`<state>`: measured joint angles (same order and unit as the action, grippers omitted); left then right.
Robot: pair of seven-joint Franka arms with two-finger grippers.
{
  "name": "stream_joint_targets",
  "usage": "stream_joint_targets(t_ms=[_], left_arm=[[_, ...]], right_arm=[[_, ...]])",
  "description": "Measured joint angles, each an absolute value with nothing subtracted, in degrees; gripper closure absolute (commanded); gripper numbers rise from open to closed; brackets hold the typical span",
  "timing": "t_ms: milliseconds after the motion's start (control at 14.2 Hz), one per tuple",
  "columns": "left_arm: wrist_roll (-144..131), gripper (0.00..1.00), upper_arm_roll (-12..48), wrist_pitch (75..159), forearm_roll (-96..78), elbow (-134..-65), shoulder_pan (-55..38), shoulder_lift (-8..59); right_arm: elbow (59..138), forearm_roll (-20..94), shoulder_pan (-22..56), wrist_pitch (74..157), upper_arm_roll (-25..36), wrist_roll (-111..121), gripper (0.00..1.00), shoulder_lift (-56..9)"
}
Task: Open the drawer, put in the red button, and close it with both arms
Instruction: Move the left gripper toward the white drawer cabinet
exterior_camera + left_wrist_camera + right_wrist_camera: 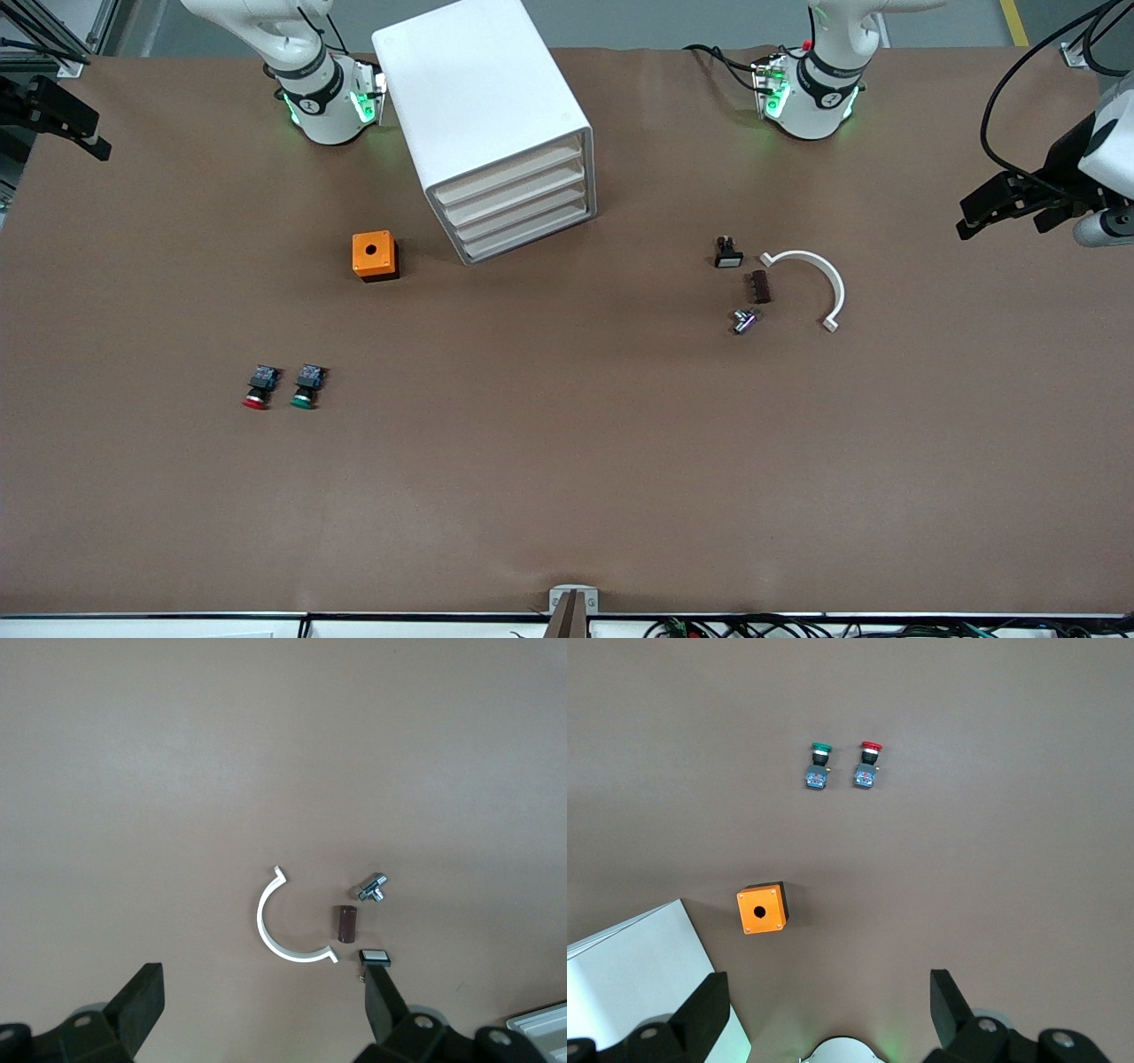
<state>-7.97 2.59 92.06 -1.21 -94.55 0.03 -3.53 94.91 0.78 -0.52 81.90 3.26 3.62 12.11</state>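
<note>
- Cabinet point(492, 115) standing between the two arm bases, top drawer point(509, 168) shut flush with the three fronts below it.
- Red button point(258, 388) lying on its side on the table point(567, 461), just beside the green button point(306, 387), toward the right arm's end, nearer the front camera than the orange box point(374, 255).
- Left gripper point(1010, 206) waiting high over its end of the table, fingers spread wide, empty.
- Right gripper point(66, 120) parked high over its own end, fingers likewise wide apart, holding nothing.
- White curved clip point(815, 282), brown block point(759, 287), metal fitting point(742, 320) and small black switch point(728, 254) clustered toward the left arm's end.
</note>
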Motion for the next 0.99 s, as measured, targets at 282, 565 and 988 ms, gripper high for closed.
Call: stream_joint_targets(t_ms=[282,565,988], left_arm=[[-5.6,0.0,2.6,92.0,-1.2,-94.5,0.1,-3.5],[-5.6,0.0,2.5,91.8,-1.2,-94.6,0.2,-2.6],[-5.6,0.0,2.4,92.1,-1.2,-94.6,0.2,4.7]], right_arm=[[94.9,0.8,0.2,81.9,3.2,3.6,0.0,12.1],[94.9,0.8,0.3,81.9,3.2,3.6,0.0,12.1],[94.9,0.8,0.3,81.9,3.2,3.6,0.0,11.9]])
